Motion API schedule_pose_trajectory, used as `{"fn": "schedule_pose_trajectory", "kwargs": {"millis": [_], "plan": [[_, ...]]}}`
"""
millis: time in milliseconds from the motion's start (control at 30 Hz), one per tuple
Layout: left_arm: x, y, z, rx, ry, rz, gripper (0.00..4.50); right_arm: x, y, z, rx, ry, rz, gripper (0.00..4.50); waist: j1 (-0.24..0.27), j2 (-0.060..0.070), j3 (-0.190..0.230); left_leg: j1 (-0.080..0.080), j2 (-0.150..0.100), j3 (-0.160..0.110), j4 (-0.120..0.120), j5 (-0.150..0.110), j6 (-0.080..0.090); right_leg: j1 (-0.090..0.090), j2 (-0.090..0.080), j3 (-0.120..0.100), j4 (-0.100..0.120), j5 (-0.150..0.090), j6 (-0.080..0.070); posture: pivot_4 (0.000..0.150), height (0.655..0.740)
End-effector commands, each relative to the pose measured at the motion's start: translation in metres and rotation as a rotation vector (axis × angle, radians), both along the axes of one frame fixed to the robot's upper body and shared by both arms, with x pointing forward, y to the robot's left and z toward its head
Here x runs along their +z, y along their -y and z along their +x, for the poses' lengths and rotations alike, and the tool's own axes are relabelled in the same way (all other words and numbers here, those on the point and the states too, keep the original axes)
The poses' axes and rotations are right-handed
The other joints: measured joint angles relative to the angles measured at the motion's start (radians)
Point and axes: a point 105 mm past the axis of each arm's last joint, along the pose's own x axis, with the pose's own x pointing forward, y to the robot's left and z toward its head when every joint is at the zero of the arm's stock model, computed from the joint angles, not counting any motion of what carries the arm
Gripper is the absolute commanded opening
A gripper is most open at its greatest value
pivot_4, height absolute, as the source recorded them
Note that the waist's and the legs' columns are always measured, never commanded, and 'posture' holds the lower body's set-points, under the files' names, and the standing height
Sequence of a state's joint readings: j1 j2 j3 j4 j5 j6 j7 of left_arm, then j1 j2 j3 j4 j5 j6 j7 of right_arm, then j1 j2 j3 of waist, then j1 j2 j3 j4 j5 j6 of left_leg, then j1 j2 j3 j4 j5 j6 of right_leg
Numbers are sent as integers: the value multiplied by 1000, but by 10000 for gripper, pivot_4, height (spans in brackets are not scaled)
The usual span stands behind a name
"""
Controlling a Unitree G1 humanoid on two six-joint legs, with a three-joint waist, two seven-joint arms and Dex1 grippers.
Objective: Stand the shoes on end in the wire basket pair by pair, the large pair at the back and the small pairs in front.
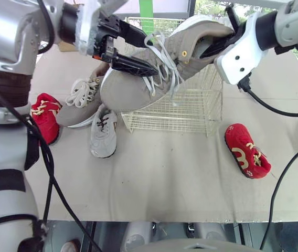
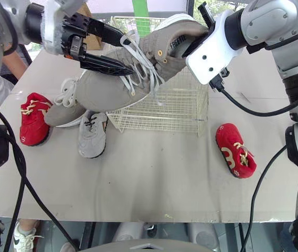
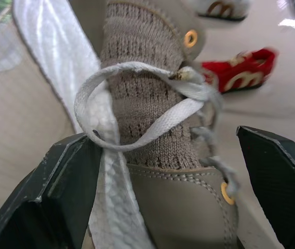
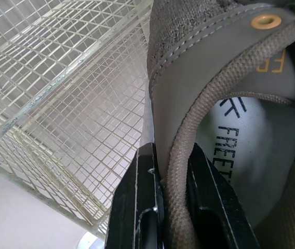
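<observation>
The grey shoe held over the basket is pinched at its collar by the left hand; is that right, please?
Not quite: it is the right hand that pinches the collar of the grey shoe held over the basket, as the right wrist view shows.

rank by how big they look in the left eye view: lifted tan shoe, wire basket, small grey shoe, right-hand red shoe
1. lifted tan shoe, held nearer the camera, so unsure
2. wire basket, partly hidden
3. small grey shoe and right-hand red shoe: look alike
</observation>
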State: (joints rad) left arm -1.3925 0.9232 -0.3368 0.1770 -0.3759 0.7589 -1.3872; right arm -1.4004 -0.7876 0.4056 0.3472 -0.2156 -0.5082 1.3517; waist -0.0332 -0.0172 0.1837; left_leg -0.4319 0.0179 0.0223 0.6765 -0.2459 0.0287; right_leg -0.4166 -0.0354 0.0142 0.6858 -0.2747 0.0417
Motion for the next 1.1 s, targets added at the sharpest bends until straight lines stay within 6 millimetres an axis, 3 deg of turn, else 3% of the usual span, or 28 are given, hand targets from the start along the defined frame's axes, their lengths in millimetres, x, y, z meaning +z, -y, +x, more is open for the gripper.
{"fn": "schedule_pose_trajectory", "kwargs": {"millis": [33, 133, 267, 367, 500, 600, 700, 800, 900, 1000, 1100], "plan": [[-17, -8, 20, 89, 92, 82, 28488, 42, -11, -26, 96, 106, 101, 0, 1, 0, 0, 0, 0, 0, 0, 0, 0, 0, 0, 0, 1, 0, 0, 1500, 7400], [-21, -6, 25, 105, 128, 73, 15405, 42, -17, -31, 121, 88, 112, 0, 1, 0, 0, 0, 0, -1, 4, 0, 0, 0, 0, 0, 4, 0, 0, 1500, 7400], [-31, -9, 28, 115, 155, 87, 2783, 45, -23, -35, 136, 71, 135, 0, 0, 0, 0, 0, 0, 0, 6, 0, 0, 0, 0, 1, 7, 0, 0, 1500, 7400], [-32, -11, 29, 124, 173, 61, 2187, 45, -22, -35, 124, 55, 145, 0, 0, 0, 0, 0, 0, 0, 7, 0, 0, -1, 0, 1, 9, 0, 0, 1500, 7400], [-10, -5, 14, 74, 134, -186, 2187, 54, -13, -36, 60, -64, 297, 16063, 2, 0, 0, 0, 0, 0, 8, 0, 0, -1, -1, 0, 10, 0, 0, 1500, 7400], [-6, -11, 11, 93, 136, -244, 2186, 65, -3, -45, 19, -163, 435, 32402, 9, 0, 0, -1, 0, -1, 8, 0, 0, -1, -3, 0, 9, 0, 0, 1500, 7400], [-4, -16, 12, 133, 123, -309, 2184, 78, 8, -53, -14, -273, 590, 44390, 18, 0, 0, -2, 0, -1, 8, 0, 1, -1, -3, 0, 9, 0, 0, 1500, 7400], [6, -17, 14, 171, 126, -452, 2184, 90, 28, -58, -89, -430, 808, 45000, 23, 0, 0, -1, 0, -1, 8, -1, 1, -1, -4, 0, 9, 0, 0, 1500, 7400], [19, -17, 18, 212, 172, -602, 2183, 85, 41, -50, -207, -553, 1052, 45000, 29, -1, -1, -2, 0, -3, 8, -2, 3, 0, -5, 0, 9, 0, 0, 1500, 7400], [30, -14, 18, 230, 251, -705, 2182, 70, 31, -35, -312, -723, 1332, 45000, 18, -1, -1, -1, -1, -2, 9, -1, 3, 0, -6, 2, 11, 0, 0, 1500, 7400], [32, -4, 14, 216, 313, -764, 2180, 49, 13, -28, -359, -812, 1448, 45000, 16, -1, -2, -1, 0, -1, 9, 0, 1, -2, -6, 3, 13, 0, 0, 1500, 7400]]}}
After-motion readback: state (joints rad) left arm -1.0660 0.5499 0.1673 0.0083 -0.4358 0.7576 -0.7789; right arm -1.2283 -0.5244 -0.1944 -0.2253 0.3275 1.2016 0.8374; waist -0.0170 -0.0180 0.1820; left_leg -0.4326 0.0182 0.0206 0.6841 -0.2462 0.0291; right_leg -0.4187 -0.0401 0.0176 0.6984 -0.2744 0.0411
